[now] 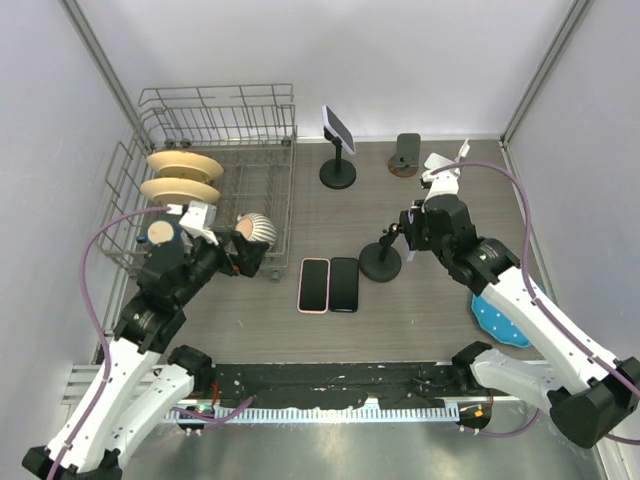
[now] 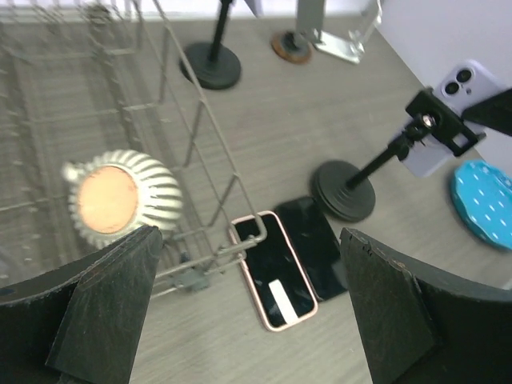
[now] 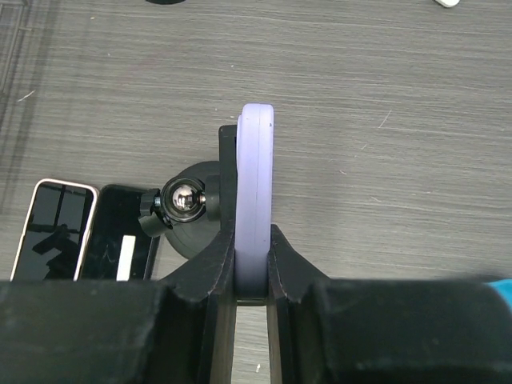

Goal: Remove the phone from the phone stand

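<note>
A lavender phone [image 3: 256,176] stands on edge in the clamp of a black phone stand [image 3: 188,228] at the table's centre right. My right gripper [image 3: 254,244] is shut on the phone's side edge, one finger on each face. The left wrist view shows the phone [image 2: 472,84] behind the clamp, and the stand [image 2: 344,190] on its round base. In the top view the right gripper [image 1: 410,232] is at the top of the stand [image 1: 381,262]. My left gripper [image 2: 248,240] is open and empty, above the dish rack's corner [image 1: 245,255].
A pink-rimmed phone [image 1: 314,285] and a black phone [image 1: 344,284] lie flat beside the stand. A wire dish rack [image 1: 215,125] holds plates [image 1: 180,178] and a striped cup [image 1: 258,230]. A second stand with a phone [image 1: 338,150], a small holder [image 1: 406,153] and a blue object [image 1: 498,322] are nearby.
</note>
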Controlling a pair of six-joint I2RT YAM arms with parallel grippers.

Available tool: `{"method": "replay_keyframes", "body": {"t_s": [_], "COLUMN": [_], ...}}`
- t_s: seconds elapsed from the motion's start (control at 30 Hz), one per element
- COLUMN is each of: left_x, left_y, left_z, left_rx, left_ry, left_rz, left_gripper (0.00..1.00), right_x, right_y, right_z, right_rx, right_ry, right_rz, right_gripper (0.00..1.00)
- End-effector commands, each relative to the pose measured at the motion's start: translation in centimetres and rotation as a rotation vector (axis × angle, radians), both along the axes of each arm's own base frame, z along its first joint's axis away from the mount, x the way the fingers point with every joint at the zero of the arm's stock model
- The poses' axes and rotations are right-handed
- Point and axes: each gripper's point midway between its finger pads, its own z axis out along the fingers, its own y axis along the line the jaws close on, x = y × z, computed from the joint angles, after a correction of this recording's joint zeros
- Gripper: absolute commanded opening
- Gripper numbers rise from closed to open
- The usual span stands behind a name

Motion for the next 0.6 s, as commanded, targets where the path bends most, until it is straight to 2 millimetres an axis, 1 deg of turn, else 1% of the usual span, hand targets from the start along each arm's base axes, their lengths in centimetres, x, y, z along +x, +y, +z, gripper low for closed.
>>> {"method": "replay_keyframes", "body": {"t_s": [0.0,0.03,0.07,0.1,0.13,0.17,0.2,0.23,0.27,0.3,0.33,0.37,0.4,0.43,0.47,0.53,0.57], "left_x": [-0.5,-0.8,-0.9,-0.7,-1.4,-1.3,-2.1,-2.0,-1.6,-2.8,-2.4,-2.5,-3.1,-2.8,-2.7,-2.9,-2.4], "left_y": [-3.7,-4.6,-5.0,-5.7,-7.0,-7.4,-8.8,-9.8,-10.4,-12.0,-13.0,-14.0,-15.2,-16.4,-17.3,-19.3,-20.6], "left_z": [3.0,3.0,3.6,3.2,3.3,3.8,3.7,3.4,3.6,3.6,2.7,3.2,3.2,2.1,2.7,2.4,1.8], "left_rx": [-0.074,-0.073,-0.077,-0.077,-0.082,-0.09,-0.093,-0.09,-0.088,-0.078,-0.031,-0.023,-0.006,0.041,0.027,0.033,0.053], "left_ry": [-0.002,0.008,0.004,0.029,0.037,0.028,0.033,0.044,0.022,0.011,0.004,-0.026,-0.045,-0.05,-0.08,-0.104,-0.128], "left_rz": [-0.172,-0.202,-0.212,-0.221,-0.262,-0.255,-0.298,-0.305,-0.286,-0.338,-0.332,-0.343,-0.355,-0.37,-0.38,-0.42,-0.435], "left_gripper": [0.98,0.98,0.98,0.98,0.98,0.98,0.98,0.98,0.98,0.99,0.99,0.99,1.0,1.0,1.0,1.0,1.0], "right_x": [-0.1,-0.4,-0.8,-1.1,-1.4,-1.7,-1.8,-2.1,-2.4,-2.6,-2.9,-3.0,-3.2,-3.4,-3.7,-4.1,-4.4], "right_y": [0.5,0.6,0.5,0.3,0.2,0.0,-0.3,-0.7,-1.0,-1.2,-1.4,-1.5,-1.4,-1.5,-1.4,-1.2,-1.2], "right_z": [5.5,5.3,5.1,5.4,5.5,5.5,5.7,5.9,5.8,5.7,5.5,5.4,5.2,5.0,4.7,4.6,4.6], "right_rx": [0.085,0.085,0.084,0.086,0.083,0.079,0.068,0.064,0.054,0.046,0.035,0.032,0.034,0.034,0.041,0.063,0.078], "right_ry": [-0.198,-0.197,-0.193,-0.206,-0.207,-0.205,-0.211,-0.22,-0.215,-0.214,-0.211,-0.212,-0.204,-0.199,-0.196,-0.196,-0.205], "right_rz": [0.062,0.072,0.078,0.082,0.086,0.086,0.082,0.077,0.077,0.072,0.076,0.079,0.092,0.093,0.099,0.108,0.116], "right_gripper": [0.01,0.01,0.01,0.01,0.01,0.01,0.01,0.01,0.01,0.01,0.01,0.01,0.01,0.01,0.01,0.01,0.01]}}
